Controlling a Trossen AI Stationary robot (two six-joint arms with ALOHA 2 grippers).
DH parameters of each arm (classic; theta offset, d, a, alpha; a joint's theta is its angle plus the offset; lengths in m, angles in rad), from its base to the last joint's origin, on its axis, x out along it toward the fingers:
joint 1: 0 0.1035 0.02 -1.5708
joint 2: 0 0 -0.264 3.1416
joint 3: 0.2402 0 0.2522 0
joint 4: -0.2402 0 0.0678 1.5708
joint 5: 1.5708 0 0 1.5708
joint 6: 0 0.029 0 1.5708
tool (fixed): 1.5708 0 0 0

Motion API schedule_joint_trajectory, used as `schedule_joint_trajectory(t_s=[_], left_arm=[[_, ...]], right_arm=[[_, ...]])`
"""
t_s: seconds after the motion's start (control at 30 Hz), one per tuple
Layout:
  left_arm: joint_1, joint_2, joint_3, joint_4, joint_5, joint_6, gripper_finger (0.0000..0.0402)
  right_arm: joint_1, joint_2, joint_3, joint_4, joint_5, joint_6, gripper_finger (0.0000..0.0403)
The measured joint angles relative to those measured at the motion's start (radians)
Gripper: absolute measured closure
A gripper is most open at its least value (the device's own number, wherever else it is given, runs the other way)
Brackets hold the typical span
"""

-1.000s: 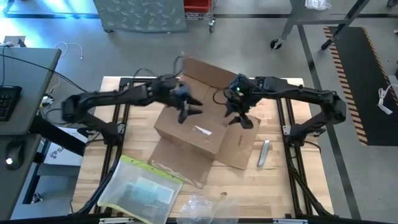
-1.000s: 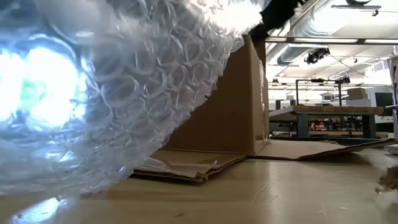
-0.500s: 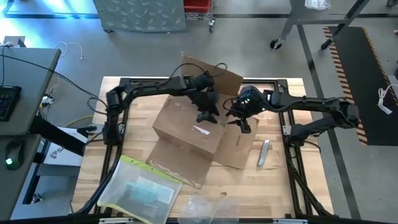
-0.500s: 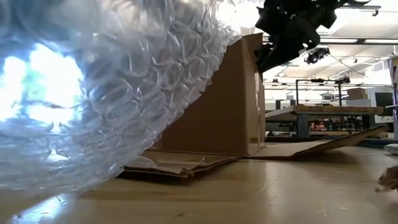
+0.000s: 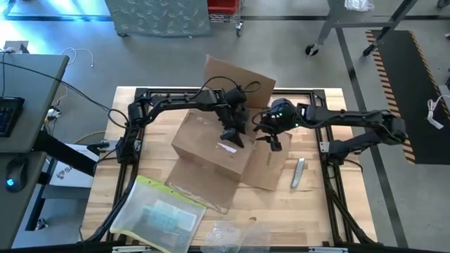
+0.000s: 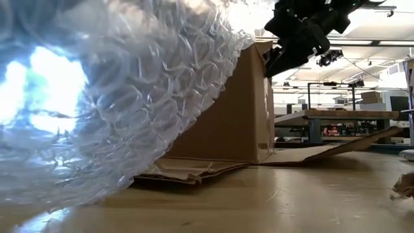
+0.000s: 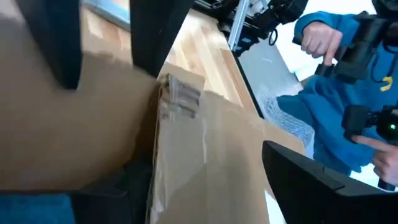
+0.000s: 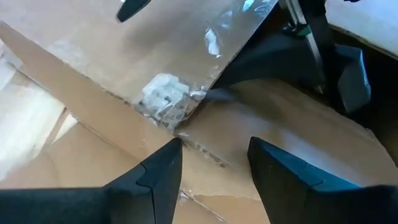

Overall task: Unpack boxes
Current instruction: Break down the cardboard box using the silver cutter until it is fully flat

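One brown carton [image 5: 214, 144] sat at the middle of the table [image 5: 316, 211], its flaps splayed flat toward 5 and 6 o'clock and one standing up at 12. Both arms met over its 3 o'clock edge. The left gripper [image 5: 234, 133] hung open just above the top panel. The right gripper [image 5: 271, 137] hovered beside it over the flap, fingers parted with nothing between them. A tuft of torn clear tape [image 8: 163, 94] clung to the seam. The carton looked light and stiff, though its corrugated walls would likely buckle if pinched hard. A flap edge seemed the best hold. Whether anything remained inside could not be seen.
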Motion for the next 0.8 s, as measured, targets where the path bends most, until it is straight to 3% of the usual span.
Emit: schedule_joint_trajectory(t_s=[0.17,0.4,0.67,0.8], left_arm=[[-0.011,0.0,0.0,-0.001,0.011,0.032,0.023],[-0.016,0.0,0.0,-0.005,0.009,0.137,0.0383],[-0.02,-0.015,0.068,-0.047,0.006,0.211,0.0401],[-0.026,-0.118,0.13,-0.101,0.018,0.24,0.0401]], right_arm=[[0.0,0.032,0.002,0.021,-0.012,0.002,0.0231],[0.002,0.036,0.002,0.033,-0.014,0.035,0.0231],[0.001,0.045,0.002,0.039,-0.006,0.059,0.0231],[-0.002,0.065,0.006,0.053,0.024,0.058,0.0231]])
